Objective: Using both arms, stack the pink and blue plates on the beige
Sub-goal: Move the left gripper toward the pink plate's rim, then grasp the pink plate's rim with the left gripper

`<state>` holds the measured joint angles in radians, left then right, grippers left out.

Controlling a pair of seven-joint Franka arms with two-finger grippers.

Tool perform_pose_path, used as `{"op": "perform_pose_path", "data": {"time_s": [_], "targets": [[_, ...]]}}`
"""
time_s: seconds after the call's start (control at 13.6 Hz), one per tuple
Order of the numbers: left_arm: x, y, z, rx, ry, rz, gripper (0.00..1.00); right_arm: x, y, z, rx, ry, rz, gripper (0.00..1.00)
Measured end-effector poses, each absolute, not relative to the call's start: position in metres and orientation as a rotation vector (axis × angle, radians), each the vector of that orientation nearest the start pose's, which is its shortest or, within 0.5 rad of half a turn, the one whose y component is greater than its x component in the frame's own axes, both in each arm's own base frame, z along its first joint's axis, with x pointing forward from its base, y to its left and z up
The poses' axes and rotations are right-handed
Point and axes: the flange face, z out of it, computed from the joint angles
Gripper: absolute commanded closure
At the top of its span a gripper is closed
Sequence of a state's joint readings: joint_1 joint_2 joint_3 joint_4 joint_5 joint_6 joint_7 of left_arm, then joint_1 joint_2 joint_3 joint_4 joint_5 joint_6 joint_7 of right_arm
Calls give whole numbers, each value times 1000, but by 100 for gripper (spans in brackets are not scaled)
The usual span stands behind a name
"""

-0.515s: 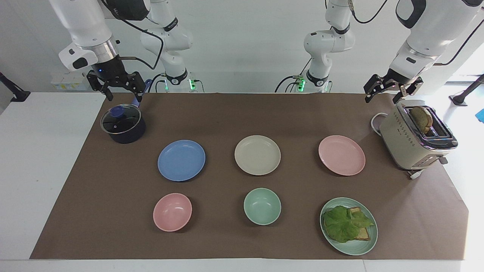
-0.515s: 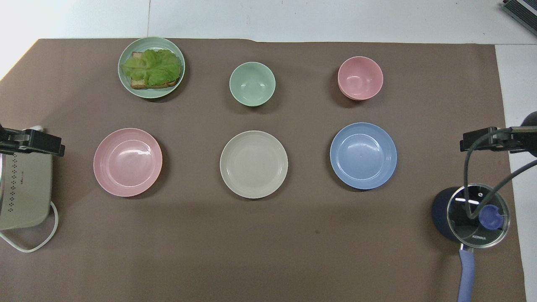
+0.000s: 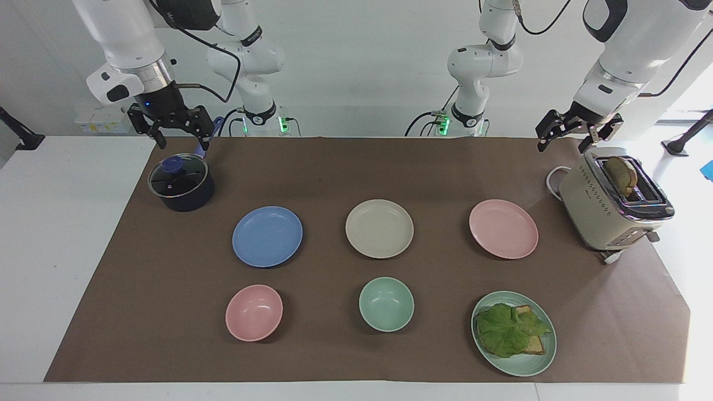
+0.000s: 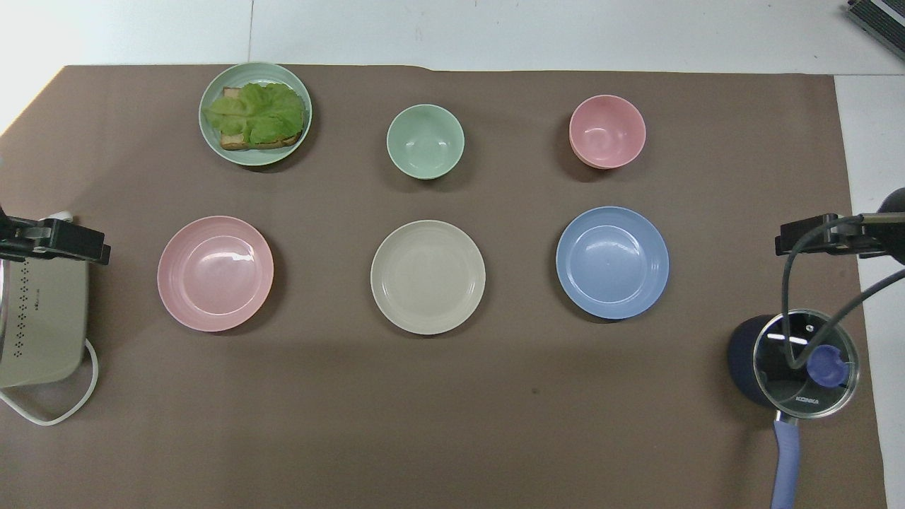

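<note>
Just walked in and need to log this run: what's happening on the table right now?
Nothing is being handled yet. The blue plate, beige plate and pink plate lie apart in a row, unstacked. The right gripper hangs open over the lidded pot; the left gripper hangs open by the toaster. Both hold nothing. Farther from the robots sit two bowls and a green plate with a sandwich.

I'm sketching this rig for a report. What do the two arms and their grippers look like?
Both arms are glossy white with rounded segments, dark joint caps and black cables along them. A silver ring joins each wrist to a black two-finger gripper, and the two grippers look the same build.
</note>
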<state>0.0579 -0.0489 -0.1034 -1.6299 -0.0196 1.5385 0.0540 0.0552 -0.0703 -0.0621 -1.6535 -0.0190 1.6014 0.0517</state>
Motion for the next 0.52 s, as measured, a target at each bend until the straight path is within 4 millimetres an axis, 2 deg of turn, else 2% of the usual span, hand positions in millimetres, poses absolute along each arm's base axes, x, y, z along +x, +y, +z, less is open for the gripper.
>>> {"op": "perform_pose_path", "data": {"time_s": [0.15, 0.37, 0.52], "targets": [[538, -28, 603, -3152, 155, 71, 0, 535, -7, 626, -3154, 92, -29, 0], [544, -24, 550, -3153, 140, 69, 0, 535, -7, 626, -3154, 92, -29, 0], [548, -14, 519, -3156, 110, 66, 0, 535, -7, 626, -3154, 92, -29, 0]]}}
